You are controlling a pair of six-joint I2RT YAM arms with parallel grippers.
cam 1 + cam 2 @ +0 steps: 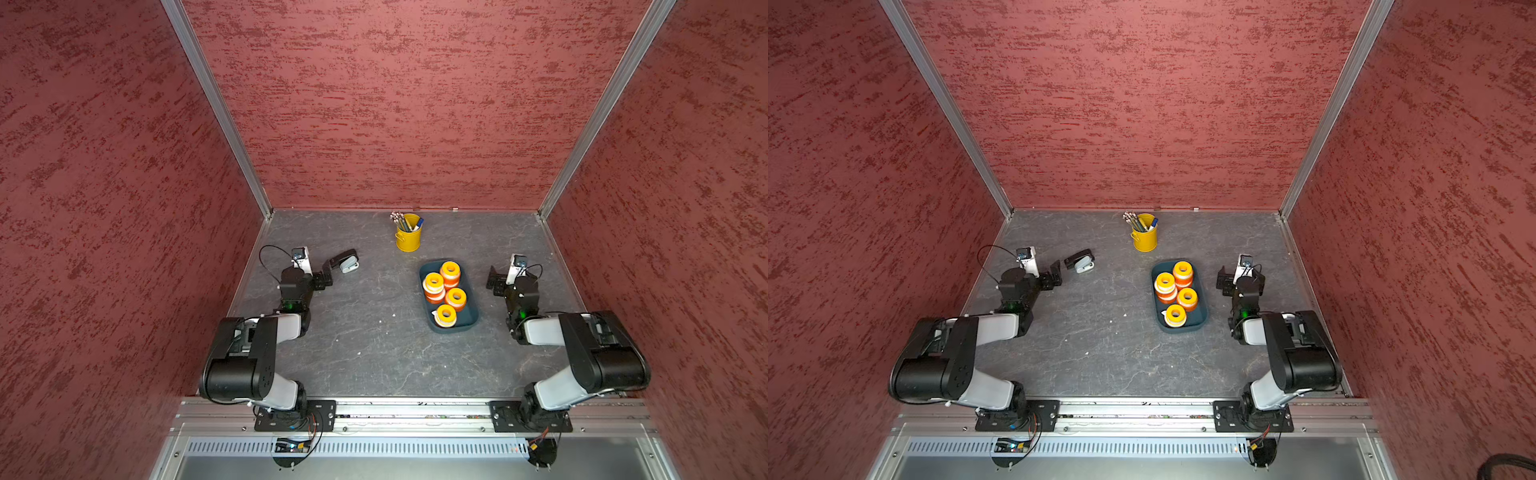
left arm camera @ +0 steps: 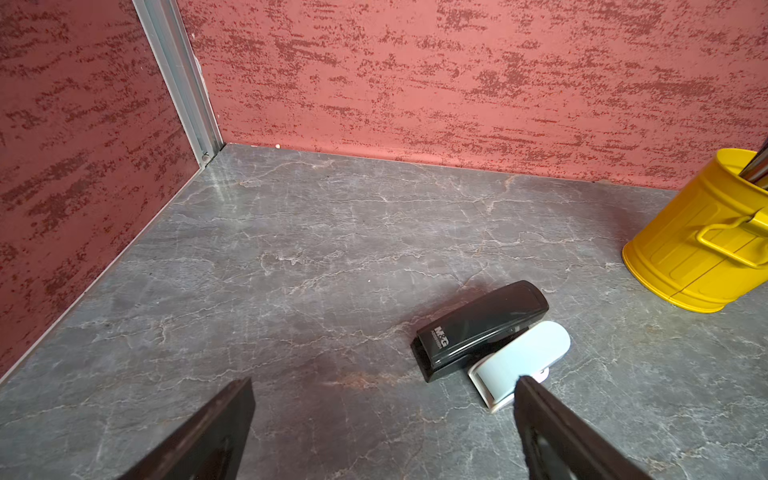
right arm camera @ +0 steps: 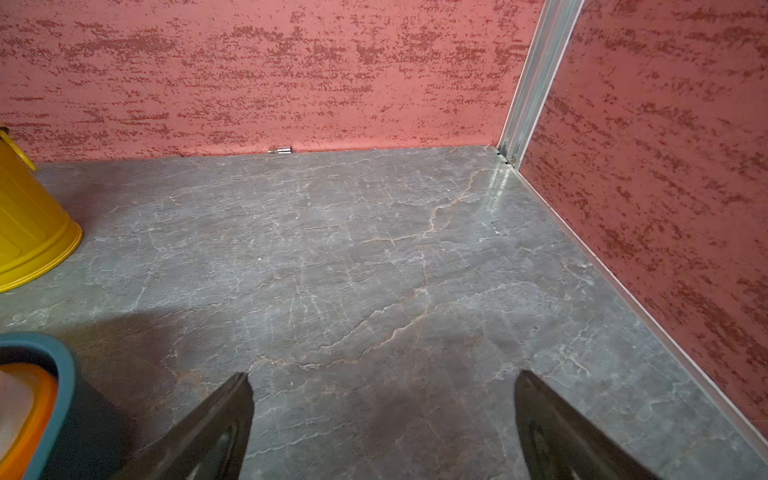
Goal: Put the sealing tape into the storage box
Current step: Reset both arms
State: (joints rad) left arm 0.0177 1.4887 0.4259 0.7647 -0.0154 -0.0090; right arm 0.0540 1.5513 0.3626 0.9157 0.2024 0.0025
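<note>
Both top views: all visible tape rolls sit stacked inside the box, none loose on the bench. The left gripper and right gripper are off to either side, holding nothing. Left wrist: jaws wide, nothing between, stapler just ahead. Right wrist: jaws wide, empty; box corner with one roll shows at the edge. Judging by this, task looks done, nothing left to move.

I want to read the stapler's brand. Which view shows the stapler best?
The left wrist view: the stapler lies close, its logo visible. Both top views show it small and far; the right wrist view misses it.
</note>
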